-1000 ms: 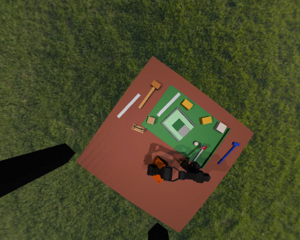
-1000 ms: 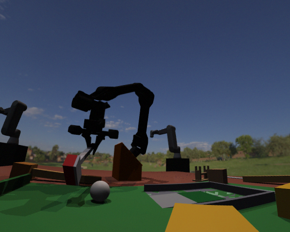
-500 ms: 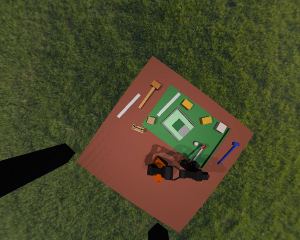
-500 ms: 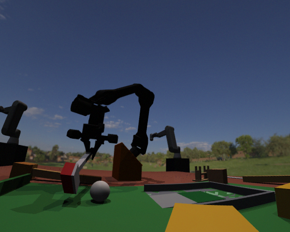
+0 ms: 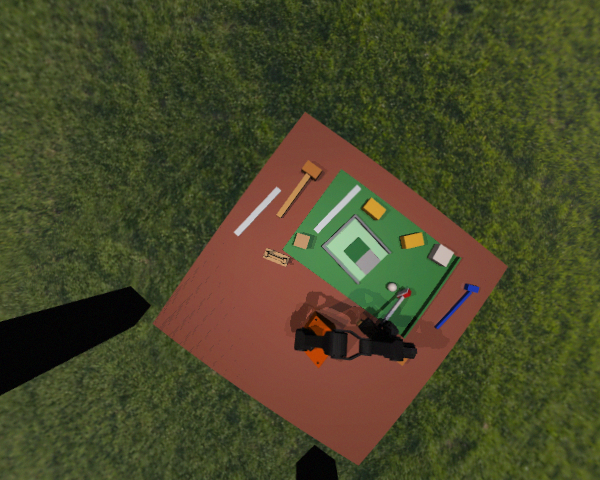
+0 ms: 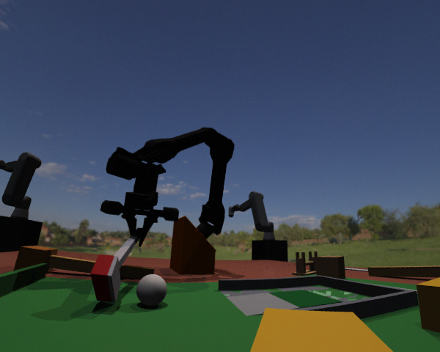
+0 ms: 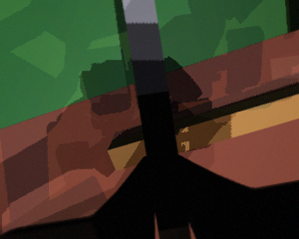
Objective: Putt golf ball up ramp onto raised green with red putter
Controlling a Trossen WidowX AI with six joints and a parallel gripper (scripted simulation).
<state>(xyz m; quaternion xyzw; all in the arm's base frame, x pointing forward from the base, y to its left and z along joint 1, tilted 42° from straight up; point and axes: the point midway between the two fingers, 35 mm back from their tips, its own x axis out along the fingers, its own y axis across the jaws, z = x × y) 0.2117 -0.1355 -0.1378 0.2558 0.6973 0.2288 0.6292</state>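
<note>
My gripper [image 5: 386, 322] [image 6: 139, 235] [image 7: 158, 159] is shut on the grey shaft of the red putter [image 5: 405, 293] [image 6: 101, 278] [image 7: 146, 42]. The shaft slants down from the fingers, and the red-and-grey head is low, at or just above the green mat. The white golf ball [image 5: 391, 286] [image 6: 151, 290] rests on the mat beside the head, with a small gap between them; the wrist view does not show it. The grey ramp [image 5: 367, 262] [image 6: 256, 303] leads to a dark green square [image 5: 356, 248] [image 6: 305, 298] inside a dark-walled, pale green enclosure.
Yellow blocks [image 5: 374, 208] [image 5: 412, 240] [image 6: 314, 329] and a pale block [image 5: 442, 255] stand on the mat. A dark green rail [image 5: 430, 297] [image 6: 15, 281] edges it. A blue mallet [image 5: 453, 308] lies outside. A wooden mallet's handle [image 7: 269, 116] lies below my gripper.
</note>
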